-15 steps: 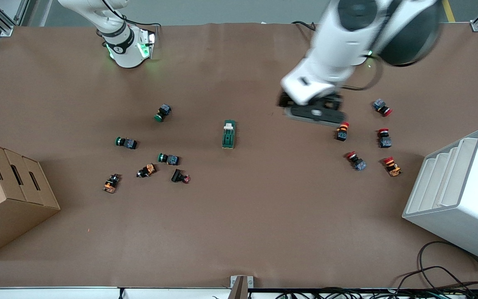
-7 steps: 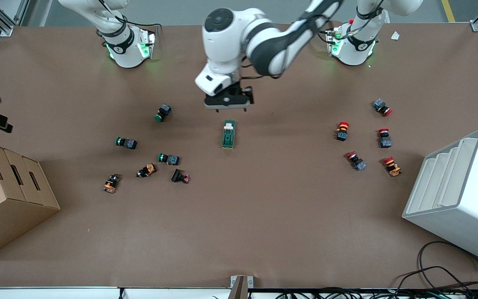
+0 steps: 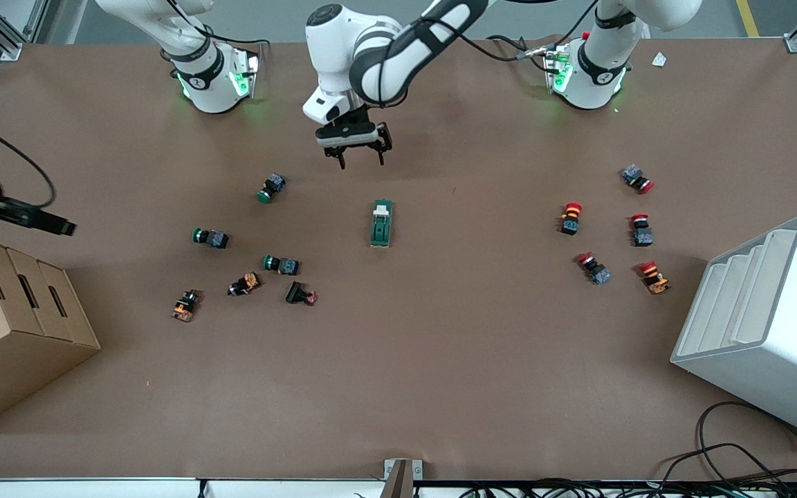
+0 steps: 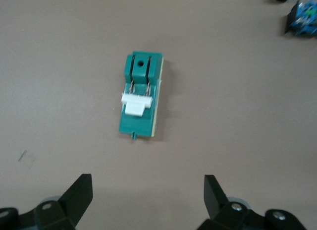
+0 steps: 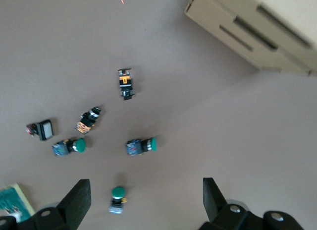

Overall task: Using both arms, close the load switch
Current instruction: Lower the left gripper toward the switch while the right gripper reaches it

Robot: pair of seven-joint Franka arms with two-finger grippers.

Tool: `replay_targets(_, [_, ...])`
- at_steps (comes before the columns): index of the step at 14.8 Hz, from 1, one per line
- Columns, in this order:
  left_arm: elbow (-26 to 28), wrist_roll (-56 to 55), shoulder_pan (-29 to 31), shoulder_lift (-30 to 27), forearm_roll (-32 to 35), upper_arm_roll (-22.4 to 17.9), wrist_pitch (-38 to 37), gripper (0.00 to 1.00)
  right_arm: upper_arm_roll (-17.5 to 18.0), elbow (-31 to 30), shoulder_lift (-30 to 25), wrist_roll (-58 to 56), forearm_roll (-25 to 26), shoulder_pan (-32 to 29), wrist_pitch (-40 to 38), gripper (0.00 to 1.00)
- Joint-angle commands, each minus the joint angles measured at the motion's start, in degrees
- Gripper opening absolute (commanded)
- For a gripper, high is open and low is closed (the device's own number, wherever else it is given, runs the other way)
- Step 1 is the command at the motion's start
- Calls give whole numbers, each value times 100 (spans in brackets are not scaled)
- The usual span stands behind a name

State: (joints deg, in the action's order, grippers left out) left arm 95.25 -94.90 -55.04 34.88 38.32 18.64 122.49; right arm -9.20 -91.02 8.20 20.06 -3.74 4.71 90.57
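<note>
Swinging in from the table's left-arm end, the left gripper [image 3: 358, 157] hung wide open and empty above the untouched load switch [image 3: 382, 223], while the right gripper [image 5: 143, 200], also open and empty, hovered over the green-capped push-buttons [image 5: 141, 146].

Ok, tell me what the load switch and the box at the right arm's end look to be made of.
Load switch: apparently moulded plastic, matte dark-green body with a white lever piece; its lever seems to sit on thin metal-looking blades. Box: plain brown cardboard by its look, matte, with slot cut-outs and folded edges.
</note>
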Motion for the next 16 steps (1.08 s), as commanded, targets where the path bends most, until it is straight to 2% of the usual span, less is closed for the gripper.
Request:
replay_targets(1, [301,-667,-68,106,683,8,249,99,-12,-346,-188,1487,-231,564,118,100])
replay_targets(5, [511,-2319,-130,484,2352,8,258,99,-12,-785,-187,3184,-574,1363,784,100])
replay_targets(8, [907,-3234,-157,599,3617,8,258,99,-12,-1163,-109,4529,-750,2154,1680,100])
replay_targets(12, [1083,-4027,-139,757,4823,8,249,99,-12,-1252,619,6340,-847,3156,2955,100])
replay_targets(16, [1101,-4615,-121,976,5781,-62,188,99,-12,-1252,1454,7204,-873,3817,3914,100])
